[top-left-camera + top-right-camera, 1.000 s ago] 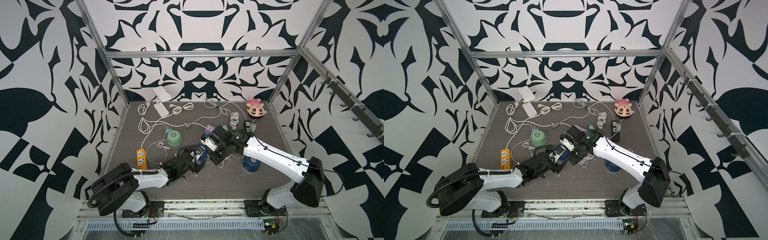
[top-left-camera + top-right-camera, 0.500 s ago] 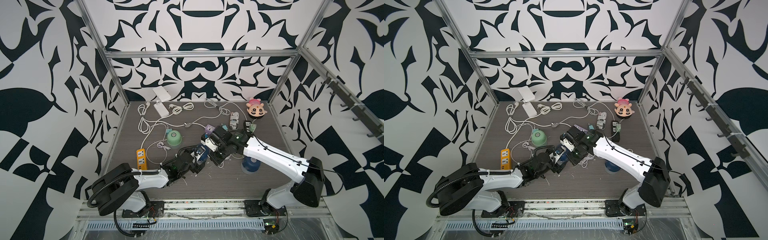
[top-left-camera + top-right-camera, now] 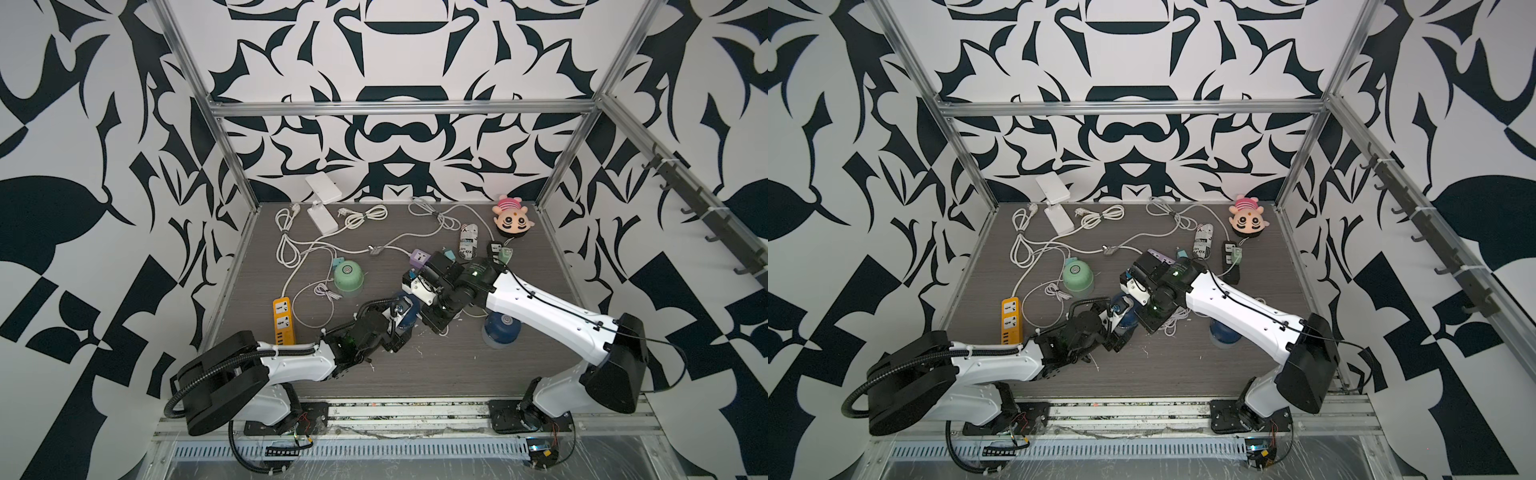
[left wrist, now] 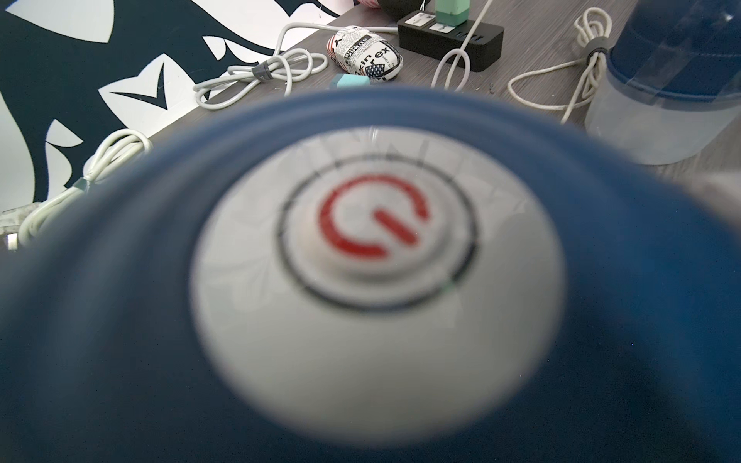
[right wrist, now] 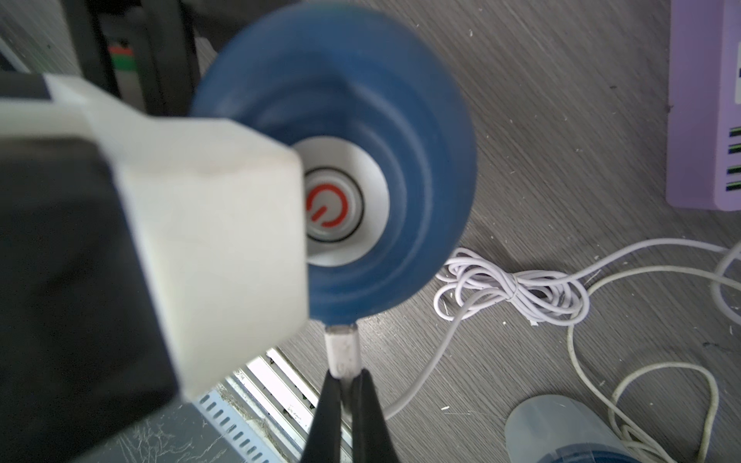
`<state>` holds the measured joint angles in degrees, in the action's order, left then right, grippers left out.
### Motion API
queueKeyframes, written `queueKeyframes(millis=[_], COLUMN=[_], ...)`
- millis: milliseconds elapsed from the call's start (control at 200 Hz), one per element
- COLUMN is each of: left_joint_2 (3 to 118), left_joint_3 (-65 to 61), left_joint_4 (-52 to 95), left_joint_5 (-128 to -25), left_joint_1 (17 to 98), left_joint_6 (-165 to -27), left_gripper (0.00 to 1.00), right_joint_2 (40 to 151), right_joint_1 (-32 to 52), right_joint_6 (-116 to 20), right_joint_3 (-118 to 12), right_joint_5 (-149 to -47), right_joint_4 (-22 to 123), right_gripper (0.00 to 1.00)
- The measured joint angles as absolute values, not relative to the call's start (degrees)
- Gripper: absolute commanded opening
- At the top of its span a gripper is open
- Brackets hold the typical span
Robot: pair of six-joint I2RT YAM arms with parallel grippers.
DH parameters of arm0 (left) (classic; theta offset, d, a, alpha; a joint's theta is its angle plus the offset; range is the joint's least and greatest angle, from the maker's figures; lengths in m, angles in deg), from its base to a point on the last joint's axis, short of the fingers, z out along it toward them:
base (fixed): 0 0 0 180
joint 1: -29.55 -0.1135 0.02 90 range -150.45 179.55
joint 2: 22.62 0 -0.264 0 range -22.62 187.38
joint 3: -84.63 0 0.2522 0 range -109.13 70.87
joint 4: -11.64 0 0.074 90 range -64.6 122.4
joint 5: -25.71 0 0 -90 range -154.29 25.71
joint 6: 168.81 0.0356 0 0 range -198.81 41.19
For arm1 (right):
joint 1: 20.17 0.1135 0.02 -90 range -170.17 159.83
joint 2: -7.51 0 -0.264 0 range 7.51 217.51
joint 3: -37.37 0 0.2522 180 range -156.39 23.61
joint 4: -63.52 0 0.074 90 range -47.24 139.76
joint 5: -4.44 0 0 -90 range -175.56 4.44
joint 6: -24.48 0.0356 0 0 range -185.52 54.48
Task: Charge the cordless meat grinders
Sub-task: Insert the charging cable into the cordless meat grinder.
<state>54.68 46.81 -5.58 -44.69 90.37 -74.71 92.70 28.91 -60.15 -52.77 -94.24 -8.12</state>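
A navy blue meat grinder (image 3: 405, 309) sits mid-table, tilted, with my left gripper (image 3: 400, 318) shut around its body. Its grey top with a red power symbol (image 4: 377, 248) fills the left wrist view, hiding the fingers. My right gripper (image 5: 345, 381) is shut on a white cable plug (image 5: 341, 348), whose tip touches the blue side of that grinder (image 5: 421, 160). The plug's cable runs to a white bundle (image 5: 513, 288). A second navy grinder (image 3: 500, 328) stands upright under the right arm. The mint green grinder (image 3: 348, 277) stands upright further left and back.
An orange power strip (image 3: 281, 320) lies left. A purple strip (image 3: 419, 259) and a black strip (image 3: 496, 251) lie behind the right arm. A pink plush toy (image 3: 513, 220), a printed pouch (image 3: 468, 241) and coiled white cables (image 3: 286, 245) lie at the back.
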Motion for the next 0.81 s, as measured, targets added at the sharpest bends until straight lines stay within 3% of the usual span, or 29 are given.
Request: queueKeyframes(millis=[805], left_joint_2=[55.8], left_joint_3=[45.9], left_joint_4=[-3.9], left_joint_5=[-40.3], left_joint_1=[95.0], left_joint_6=[-76.5], left_gripper=[0.38], right_joint_2=[94.4], right_joint_1=[25.9], right_joint_6=[-59.9], right_joint_3=[-54.1], right_joint_5=[-100.9], right_joint_4=[-13.2], right_gripper=[0.00])
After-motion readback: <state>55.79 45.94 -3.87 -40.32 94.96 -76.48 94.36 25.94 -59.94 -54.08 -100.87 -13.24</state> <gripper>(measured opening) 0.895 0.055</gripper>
